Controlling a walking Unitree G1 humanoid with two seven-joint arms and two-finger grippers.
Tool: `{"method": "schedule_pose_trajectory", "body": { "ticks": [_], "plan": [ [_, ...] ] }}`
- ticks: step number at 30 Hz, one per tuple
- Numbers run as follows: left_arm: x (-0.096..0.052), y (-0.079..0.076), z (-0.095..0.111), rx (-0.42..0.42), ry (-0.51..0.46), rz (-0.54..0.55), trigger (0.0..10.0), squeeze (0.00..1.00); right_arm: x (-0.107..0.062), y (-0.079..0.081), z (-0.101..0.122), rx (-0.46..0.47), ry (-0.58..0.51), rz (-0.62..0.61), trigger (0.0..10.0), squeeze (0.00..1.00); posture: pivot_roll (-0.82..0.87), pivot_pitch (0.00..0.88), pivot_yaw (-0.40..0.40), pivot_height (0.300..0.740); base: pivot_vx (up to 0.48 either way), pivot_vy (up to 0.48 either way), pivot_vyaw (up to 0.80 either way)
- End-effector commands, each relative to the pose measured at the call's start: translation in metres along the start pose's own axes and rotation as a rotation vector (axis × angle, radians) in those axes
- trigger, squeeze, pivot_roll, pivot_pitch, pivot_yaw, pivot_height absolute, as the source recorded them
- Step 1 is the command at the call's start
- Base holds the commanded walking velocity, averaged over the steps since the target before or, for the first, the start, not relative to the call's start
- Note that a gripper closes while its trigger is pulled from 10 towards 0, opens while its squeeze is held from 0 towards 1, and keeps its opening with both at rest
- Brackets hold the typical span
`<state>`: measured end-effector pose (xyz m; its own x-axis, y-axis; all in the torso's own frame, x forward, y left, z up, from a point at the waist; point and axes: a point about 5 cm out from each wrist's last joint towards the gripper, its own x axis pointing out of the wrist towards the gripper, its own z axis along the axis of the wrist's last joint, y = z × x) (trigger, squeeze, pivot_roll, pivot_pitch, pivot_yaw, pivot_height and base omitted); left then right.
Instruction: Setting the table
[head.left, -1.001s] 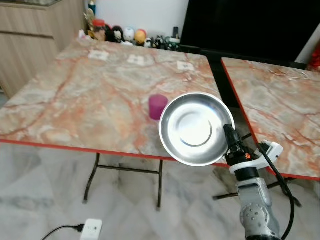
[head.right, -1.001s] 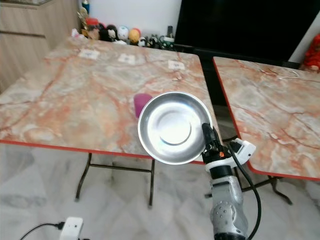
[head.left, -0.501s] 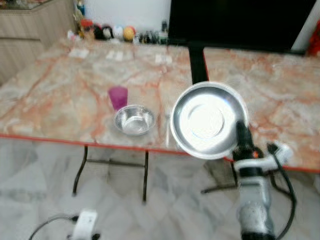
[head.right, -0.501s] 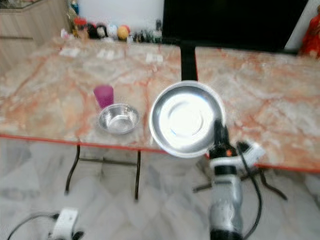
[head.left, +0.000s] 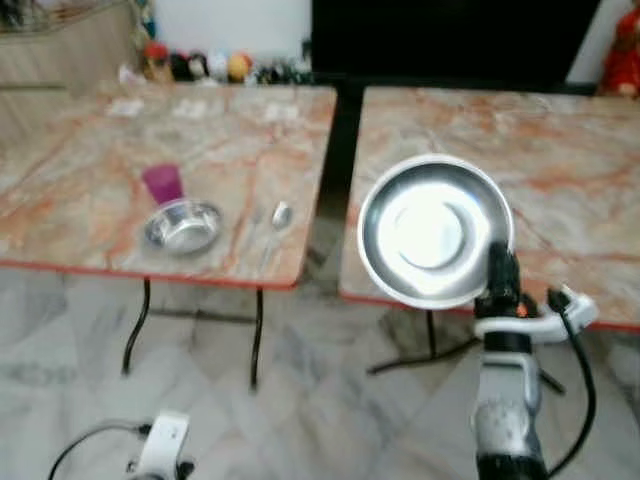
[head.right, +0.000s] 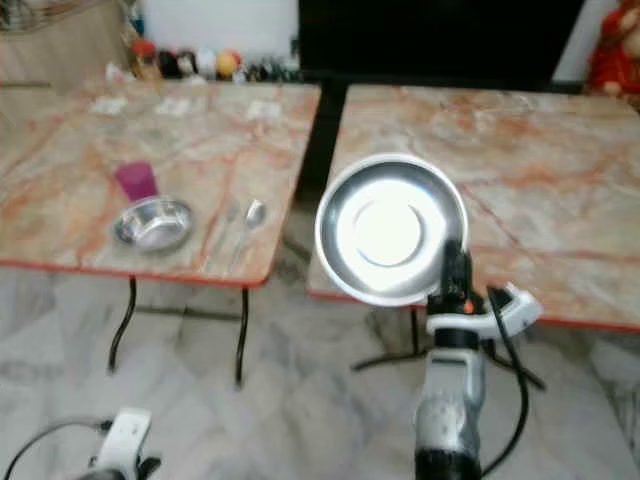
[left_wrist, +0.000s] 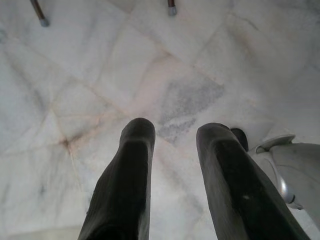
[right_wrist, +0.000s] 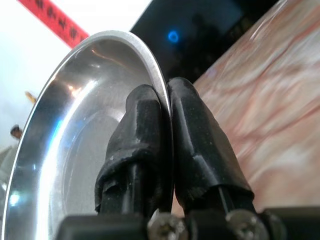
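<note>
Steel plate (head.left: 432, 230) upright, rim clamped in my right pincer (right_wrist: 165, 117), as my view swings rightward, revealing bowl (head.left: 182, 225), purple cup (head.left: 162, 183) and spoon (head.left: 279, 216) on the left table (head.left: 90, 230). Left pincer (left_wrist: 175, 145) hangs apart. Placement still ahead.

**Marble room with two desks**

Two orange-veined marble desks with red edges, left (head.left: 90, 215) and right (head.left: 560, 160), stand side by side on black metal legs over a pale grey marble tile floor (head.left: 320, 400). Behind them: a large black screen (head.left: 450, 40), a white wall (head.left: 230, 25), a wooden cabinet (head.left: 60, 50) far left.
</note>
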<state>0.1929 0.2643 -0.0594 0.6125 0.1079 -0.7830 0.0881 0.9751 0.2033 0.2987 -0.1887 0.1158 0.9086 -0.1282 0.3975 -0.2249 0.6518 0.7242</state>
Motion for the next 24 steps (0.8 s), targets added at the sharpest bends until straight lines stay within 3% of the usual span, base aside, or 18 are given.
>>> {"method": "schedule_pose_trajectory", "body": {
  "ticks": [1, 8, 11, 24],
  "plan": [
    [0.0, -0.01, -0.008, -0.009, 0.024, -0.025, 10.0, 0.0, -0.008, -0.011, 0.011, -0.006, -0.039, -0.055, 10.0, 0.0, 0.11, 0.0, 0.032, 0.74, 0.0, 0.0, 0.0],
    [-0.001, -0.026, -0.019, -0.006, 0.052, -0.044, 10.0, 0.0, -0.019, -0.025, 0.015, -0.007, -0.036, -0.137, 10.0, 0.0, 0.1, 0.0, 0.001, 0.74, 0.0, 0.0, 0.0],
    [0.0, -0.031, -0.02, -0.041, 0.04, -0.039, 10.0, 0.0, -0.017, -0.025, 0.02, -0.028, -0.027, -0.127, 10.0, 0.0, 0.09, 0.0, -0.006, 0.74, 0.0, 0.0, 0.0],
    [0.0, -0.042, -0.022, -0.05, 0.037, -0.06, 10.0, 0.0, -0.021, -0.037, 0.035, -0.04, -0.07, -0.199, 10.0, 0.0, 0.05, 0.0, -0.019, 0.74, 0.0, 0.0, 0.0]
  ]
}}
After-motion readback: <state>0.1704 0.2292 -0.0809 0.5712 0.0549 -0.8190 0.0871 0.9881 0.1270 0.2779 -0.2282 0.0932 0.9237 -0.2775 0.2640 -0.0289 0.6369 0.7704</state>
